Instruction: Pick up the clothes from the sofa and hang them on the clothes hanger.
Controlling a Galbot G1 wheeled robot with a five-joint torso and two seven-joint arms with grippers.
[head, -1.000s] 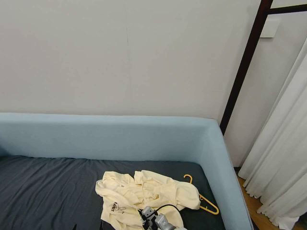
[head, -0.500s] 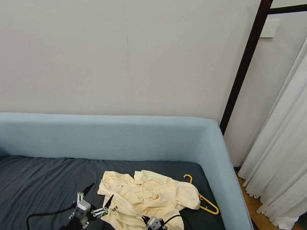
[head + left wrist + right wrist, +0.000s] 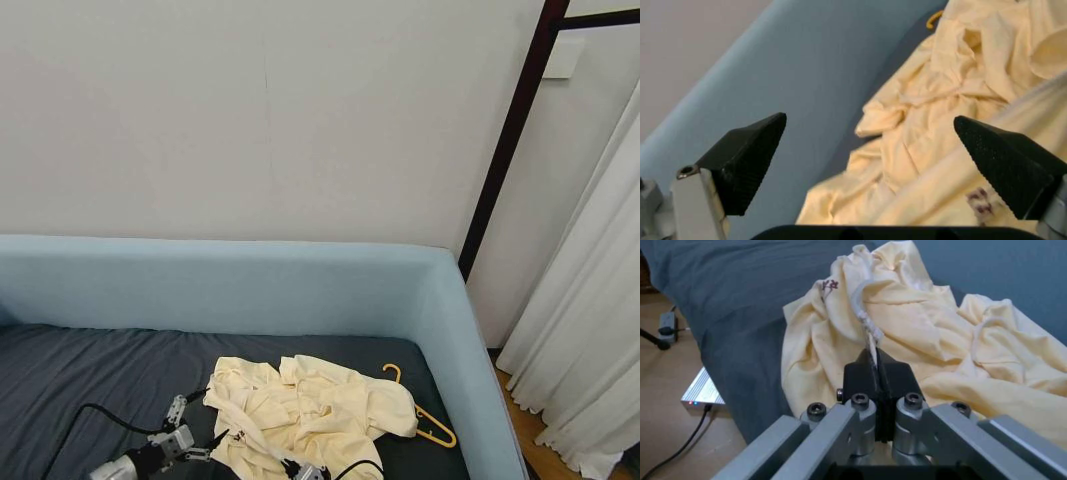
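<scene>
Clothes (image 3: 310,405) on the sofa (image 3: 300,285) are pinched tight by the right gripper (image 3: 875,365), so the left gripper (image 3: 867,125), jaws wide open beside them, should grab a fat fold.

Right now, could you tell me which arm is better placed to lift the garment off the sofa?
Right. The right gripper is shut on a fold of the yellow garment, while the left gripper is open at the garment's edge, holding nothing.

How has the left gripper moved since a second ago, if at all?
Yes: the left gripper has come in from the view's bottom edge over the sofa seat, open, right up to the clothes' left edge.
</scene>
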